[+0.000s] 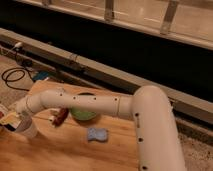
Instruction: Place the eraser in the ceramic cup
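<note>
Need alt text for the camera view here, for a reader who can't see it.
A white robot arm reaches left across a wooden table, its gripper at the far left edge directly above a small white ceramic cup. Behind the arm sits a green bowl; a blue sponge lies nearby.

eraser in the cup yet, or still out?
Cannot tell. The claw sits at the table's left edge right over the ceramic cup, hiding the eraser and the cup's mouth.

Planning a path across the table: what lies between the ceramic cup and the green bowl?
In the camera view, a white-and-red item lies between the ceramic cup, under the gripper, and the green bowl.
</note>
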`<state>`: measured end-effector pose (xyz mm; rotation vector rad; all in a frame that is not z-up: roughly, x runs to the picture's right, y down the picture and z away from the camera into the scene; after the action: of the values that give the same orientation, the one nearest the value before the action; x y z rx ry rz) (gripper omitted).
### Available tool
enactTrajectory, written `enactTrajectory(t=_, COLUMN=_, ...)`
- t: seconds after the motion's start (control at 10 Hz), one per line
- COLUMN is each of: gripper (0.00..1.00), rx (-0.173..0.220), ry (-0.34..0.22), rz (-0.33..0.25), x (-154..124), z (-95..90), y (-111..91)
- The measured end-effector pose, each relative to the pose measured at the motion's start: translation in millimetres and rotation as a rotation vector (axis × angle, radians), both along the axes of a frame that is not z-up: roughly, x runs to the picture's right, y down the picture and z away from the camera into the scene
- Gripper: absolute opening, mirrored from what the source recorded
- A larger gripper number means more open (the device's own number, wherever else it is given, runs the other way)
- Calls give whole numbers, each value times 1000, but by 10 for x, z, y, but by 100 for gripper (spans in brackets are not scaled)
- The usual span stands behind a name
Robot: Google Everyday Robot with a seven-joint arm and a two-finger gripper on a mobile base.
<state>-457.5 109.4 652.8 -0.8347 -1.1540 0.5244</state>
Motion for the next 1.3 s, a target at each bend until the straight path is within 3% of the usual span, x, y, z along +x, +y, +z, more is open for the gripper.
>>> enactTrajectory(t=0.6, gripper=79, rx=0, ry=0, rz=0, x=0, z=0, y=-1)
enactTrajectory(t=1.3, gripper=80, rx=0, ry=0, rz=0, x=2, z=0, y=-3)
